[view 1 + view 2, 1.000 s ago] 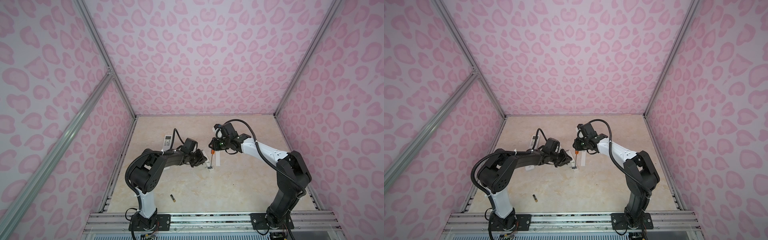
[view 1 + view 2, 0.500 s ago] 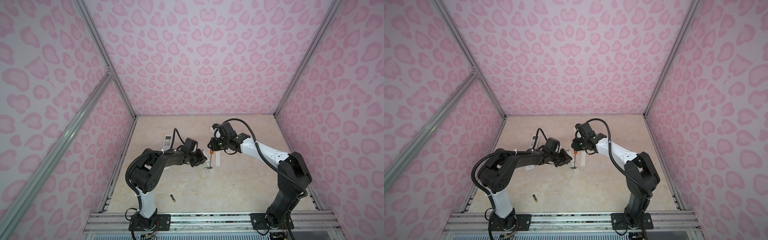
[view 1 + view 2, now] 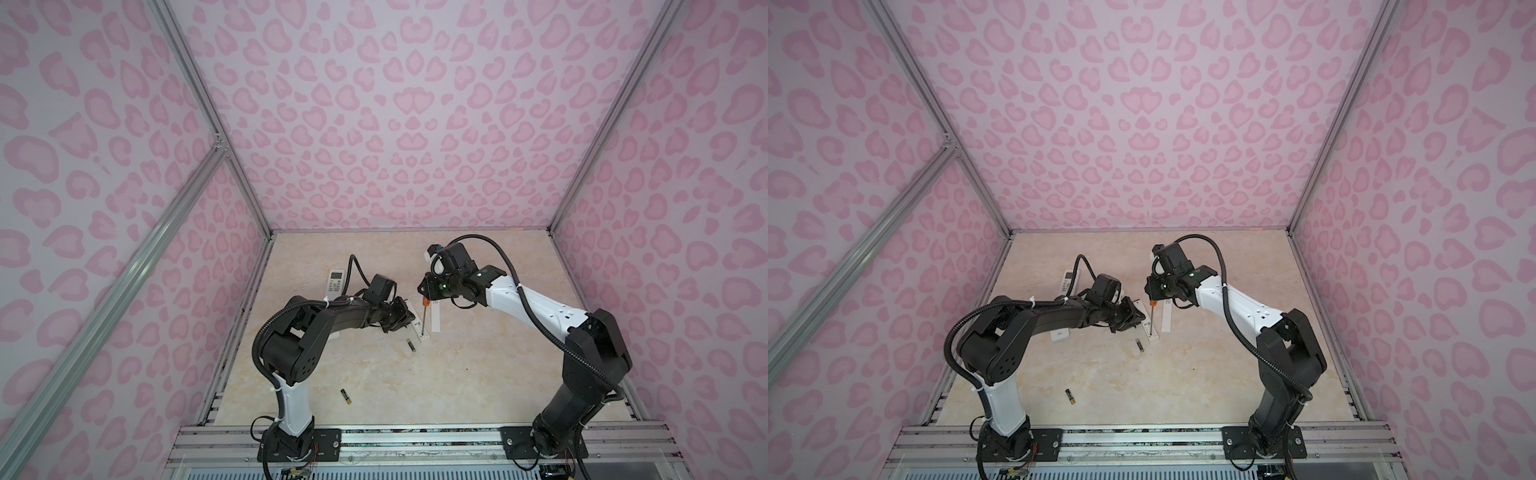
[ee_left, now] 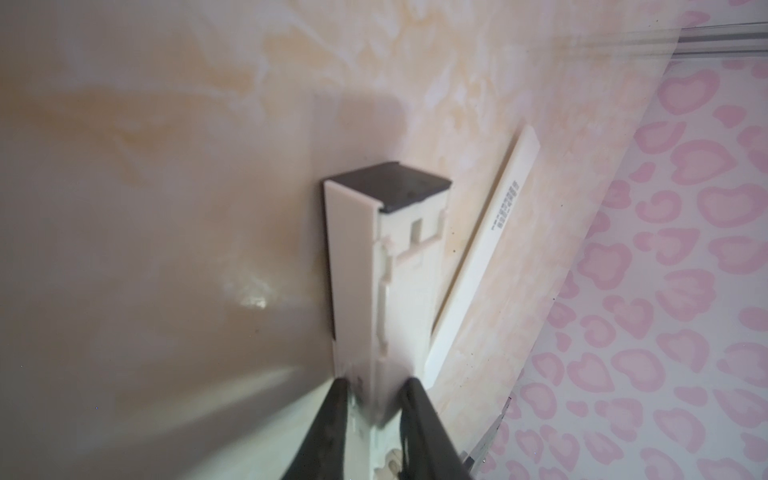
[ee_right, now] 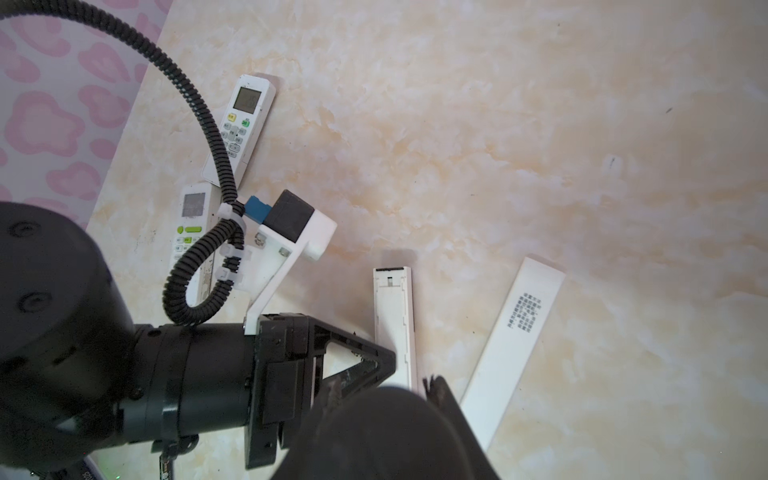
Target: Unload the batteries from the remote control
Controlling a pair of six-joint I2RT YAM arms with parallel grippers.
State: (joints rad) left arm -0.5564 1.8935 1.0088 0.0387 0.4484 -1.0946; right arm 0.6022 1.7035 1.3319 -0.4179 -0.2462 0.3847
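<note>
One battery (image 3: pixel 410 345) lies on the marble tabletop (image 3: pixel 478 374) just below centre frame, beside the slim remote (image 5: pixel 394 316). A second battery (image 3: pixel 346 396) sits well apart at the lower left. The left gripper (image 4: pixel 376 386) pinches the remote's middle. The right gripper (image 3: pixel 424 294) is clamped on the screwdriver (image 3: pixel 424 309), which stands upright with its tip down on the remote. A cover plate (image 3: pixel 435 318) lies just to the right. Another remote (image 5: pixel 245 124) lies at the upper left.

left gripper (image 4: pixel 374 390) clamped on remote (image 4: pixel 399 266) | right gripper (image 3: pixel 424 295) clamped on screwdriver (image 3: pixel 424 318), aimed downward
</note>
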